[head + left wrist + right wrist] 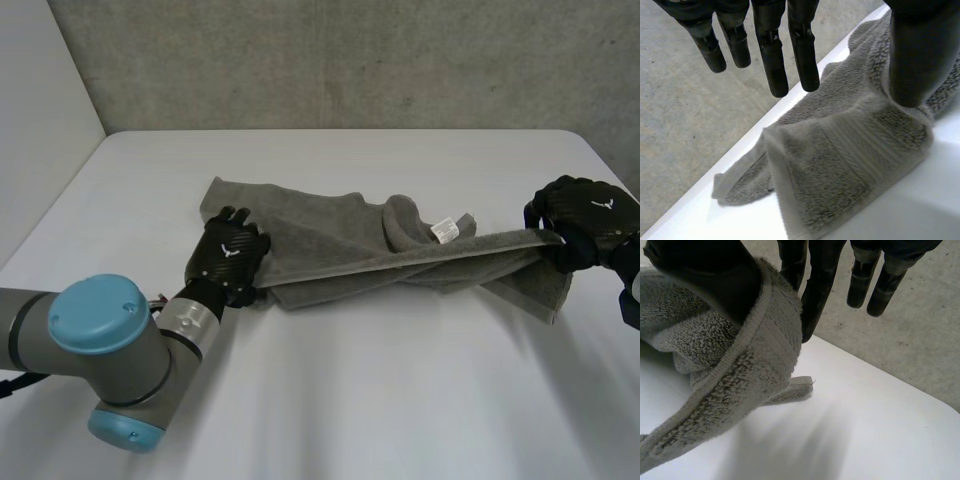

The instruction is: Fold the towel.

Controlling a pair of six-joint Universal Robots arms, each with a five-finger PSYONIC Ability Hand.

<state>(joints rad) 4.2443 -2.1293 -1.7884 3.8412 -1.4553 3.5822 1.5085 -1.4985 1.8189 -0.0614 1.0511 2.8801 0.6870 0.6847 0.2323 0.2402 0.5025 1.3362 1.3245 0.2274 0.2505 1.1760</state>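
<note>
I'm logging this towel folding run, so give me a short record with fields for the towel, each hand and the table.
towel: grey, rumpled and twisted, stretched between the two hands
label: white, showing on top near the towel's right end
left hand: on the towel's left end, fingers straight, thumb resting on the cloth
right hand: pinching the right end's edge between thumb and a finger, edge lifted
table: white
</note>
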